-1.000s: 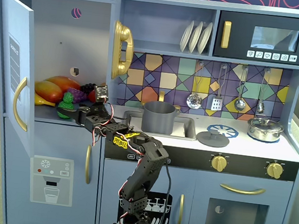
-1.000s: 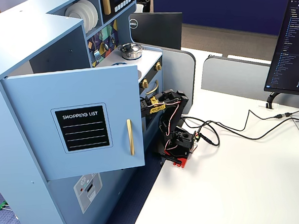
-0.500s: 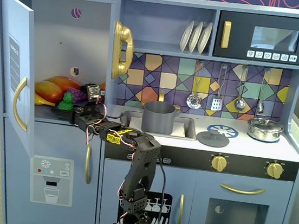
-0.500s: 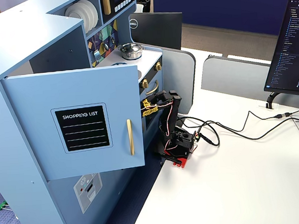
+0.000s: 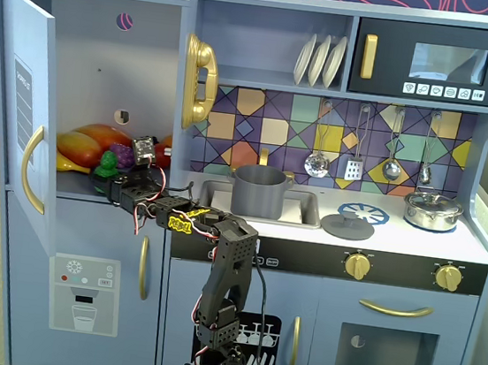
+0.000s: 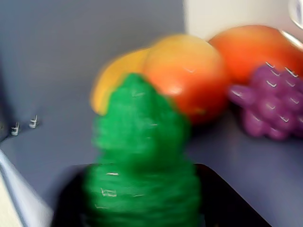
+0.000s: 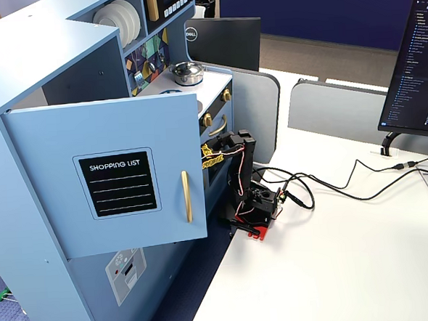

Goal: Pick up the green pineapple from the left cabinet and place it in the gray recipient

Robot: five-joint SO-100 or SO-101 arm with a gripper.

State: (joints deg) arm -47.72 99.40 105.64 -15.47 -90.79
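The green pineapple (image 5: 106, 164) stands at the front of the left cabinet's shelf (image 5: 74, 187), with the cabinet door (image 5: 22, 102) swung open. My gripper (image 5: 107, 180) reaches into the cabinet. In the wrist view the pineapple (image 6: 142, 161) is blurred and fills the space between my two black jaws, which press against both of its sides; the gripper (image 6: 142, 210) is shut on it. The gray recipient (image 5: 258, 193) stands in the sink at the counter's left end. In the fixed view from the side, the door (image 7: 113, 181) hides the pineapple and the gripper.
Orange mangoes (image 5: 89, 141) and a purple grape bunch (image 5: 121, 155) lie just behind the pineapple; they also show in the wrist view, mango (image 6: 184, 75) and grapes (image 6: 270, 109). A gold phone (image 5: 199, 79) hangs on the cabinet's right wall. A gray lid (image 5: 347, 224) and a silver pot (image 5: 432, 208) stand on the counter.
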